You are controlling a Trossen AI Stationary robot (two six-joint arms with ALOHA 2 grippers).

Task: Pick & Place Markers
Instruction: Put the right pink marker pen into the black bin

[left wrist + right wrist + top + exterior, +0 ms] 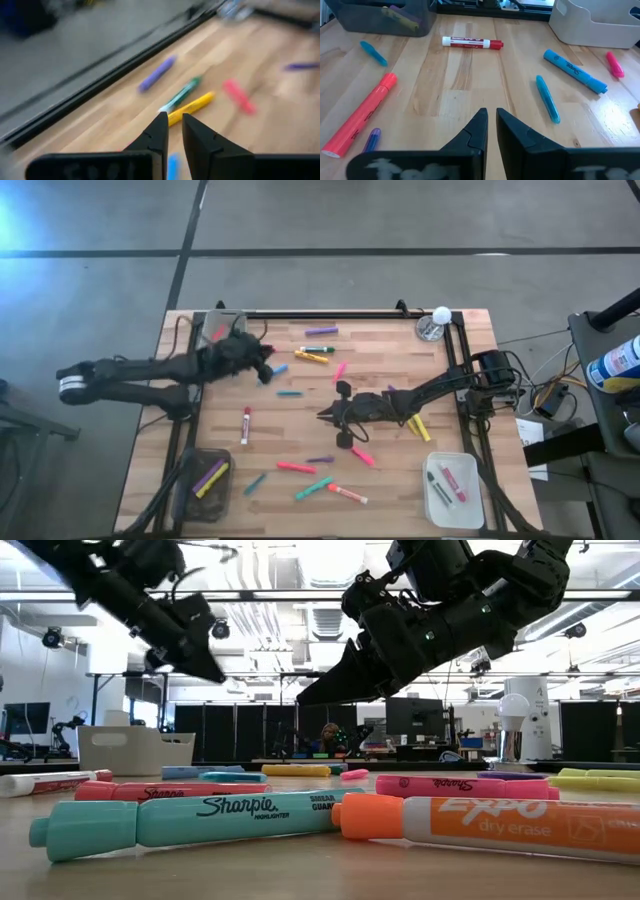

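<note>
While the markers point(300, 467) lie scattered across the wooden bench point(390, 360), the left gripper point(266, 370) hangs above its rear left part, near a blue marker point(280, 368), fingers nearly closed and empty. Right gripper point(326, 416) hangs over mid-bench, fingers likewise nearly closed, holding nothing.
</note>
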